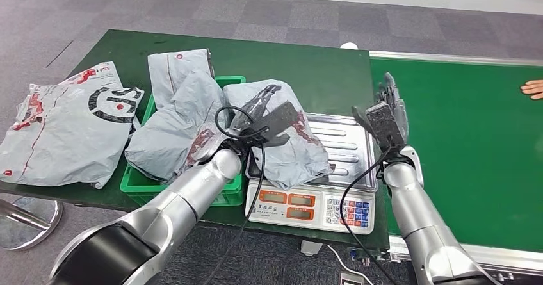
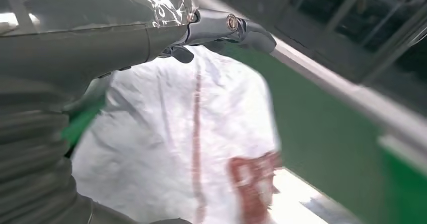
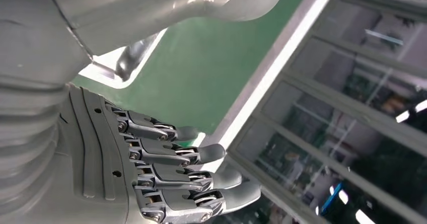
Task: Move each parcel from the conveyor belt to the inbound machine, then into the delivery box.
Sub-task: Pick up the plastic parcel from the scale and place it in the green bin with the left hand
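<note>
A grey parcel (image 1: pixel 291 147) with red print lies on the steel pan of the inbound machine (image 1: pixel 346 145), a scale with an orange display. My left hand (image 1: pixel 259 115) is over the top of this parcel. In the left wrist view its fingers (image 2: pixel 226 25) stretch out straight above the pale parcel (image 2: pixel 191 143), holding nothing. My right hand (image 1: pixel 390 109) stands upright between the scale and the conveyor belt (image 1: pixel 461 125), holding nothing, its fingers (image 3: pixel 176 176) straight and apart. The delivery box (image 1: pixel 137 186), a green crate left of the scale, holds grey parcels (image 1: pixel 173 128).
A large flat grey bag (image 1: pixel 64 131) with a black logo lies on the dark green table left of the crate. A person's hand (image 1: pixel 533 88) rests on the belt at the far right edge. Cables loop from both of my wrists in front of the scale.
</note>
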Controlling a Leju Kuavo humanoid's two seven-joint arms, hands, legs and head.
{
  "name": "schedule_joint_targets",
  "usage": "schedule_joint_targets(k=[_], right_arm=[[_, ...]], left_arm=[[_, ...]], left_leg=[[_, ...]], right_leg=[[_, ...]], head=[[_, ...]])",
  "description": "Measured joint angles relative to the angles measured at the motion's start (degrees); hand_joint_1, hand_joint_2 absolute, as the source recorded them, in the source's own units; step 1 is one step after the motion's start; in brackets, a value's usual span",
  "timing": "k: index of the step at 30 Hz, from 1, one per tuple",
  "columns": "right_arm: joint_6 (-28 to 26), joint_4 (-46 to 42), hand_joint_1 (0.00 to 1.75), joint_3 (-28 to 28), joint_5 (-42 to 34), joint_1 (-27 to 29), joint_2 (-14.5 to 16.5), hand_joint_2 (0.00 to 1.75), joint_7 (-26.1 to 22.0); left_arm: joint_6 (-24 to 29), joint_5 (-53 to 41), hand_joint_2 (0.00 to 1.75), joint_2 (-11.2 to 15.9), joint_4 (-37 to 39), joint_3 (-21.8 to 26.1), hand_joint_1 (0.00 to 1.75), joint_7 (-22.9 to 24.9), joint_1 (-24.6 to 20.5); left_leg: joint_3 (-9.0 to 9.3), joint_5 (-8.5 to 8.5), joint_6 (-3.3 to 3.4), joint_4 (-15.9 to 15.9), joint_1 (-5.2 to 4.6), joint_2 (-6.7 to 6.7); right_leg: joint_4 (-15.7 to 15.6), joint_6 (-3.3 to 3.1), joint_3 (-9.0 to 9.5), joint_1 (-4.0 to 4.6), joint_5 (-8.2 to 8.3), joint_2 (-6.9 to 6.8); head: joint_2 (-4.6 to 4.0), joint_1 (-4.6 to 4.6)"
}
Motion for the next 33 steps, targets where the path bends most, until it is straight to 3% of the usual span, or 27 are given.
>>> schedule_joint_targets(k=[3,7,10,15,21,25,33], right_arm=[[-0.15,0.27,0.00,-1.01,-1.36,0.03,-0.02,1.75,-0.76],[1.48,0.26,0.00,-1.26,-2.92,0.30,-0.19,1.75,-0.89],[2.42,0.23,0.00,-1.26,-4.12,0.40,-0.59,1.75,-1.05],[2.64,0.21,0.00,-1.26,-4.69,0.39,-1.14,1.75,-1.21],[2.65,0.21,0.00,-1.26,-4.94,0.39,-1.40,1.75,-1.36],[2.72,0.21,0.00,-1.26,-5.04,0.39,-1.50,1.75,-1.47],[3.62,-0.09,0.00,-1.26,-8.47,0.93,-2.03,1.75,-2.11]], left_arm=[[-1.57,-8.01,1.75,-0.28,1.00,-5.29,0.02,4.41,-0.18],[-11.97,-12.44,1.75,-0.39,1.71,-12.89,0.17,7.37,0.16],[-16.44,-13.10,1.75,-0.39,1.95,-17.76,0.17,8.46,0.04],[-17.01,-13.26,1.75,-0.39,2.09,-22.24,0.17,8.66,-0.77],[-17.02,-13.26,1.75,-0.39,2.35,-24.01,0.17,8.65,-1.12],[-17.41,-13.29,1.75,-0.39,2.44,-24.56,1.75,8.61,-1.19],[-20.99,-14.05,1.75,-0.39,2.77,-27.16,1.75,8.04,-1.28]], left_leg=[[-0.03,-0.01,0.00,0.00,-0.01,0.01],[-0.03,-0.04,0.03,0.01,-0.04,0.02],[-0.02,-0.05,0.04,0.00,-0.04,0.00],[0.01,-0.07,0.05,0.00,-0.04,0.01],[0.03,-0.07,0.05,0.00,-0.03,0.01],[0.03,-0.07,0.05,0.00,-0.03,0.00],[0.15,-0.08,0.06,0.00,-0.03,-0.01]], right_leg=[[0.00,0.00,-0.01,-0.01,0.00,0.04],[0.00,0.01,-0.03,-0.05,-0.01,0.07],[-0.01,0.02,0.01,-0.05,-0.02,0.03],[0.00,0.02,0.03,-0.04,-0.03,0.05],[0.00,0.02,0.05,-0.04,-0.03,0.05],[0.00,0.02,0.06,-0.04,-0.03,0.04],[-0.01,0.04,0.21,-0.04,-0.05,0.02]], head=[[0.01,0.00],[0.00,0.00],[0.00,-0.01],[0.01,-0.01],[0.00,-0.01],[0.00,-0.01],[0.00,-0.02]])
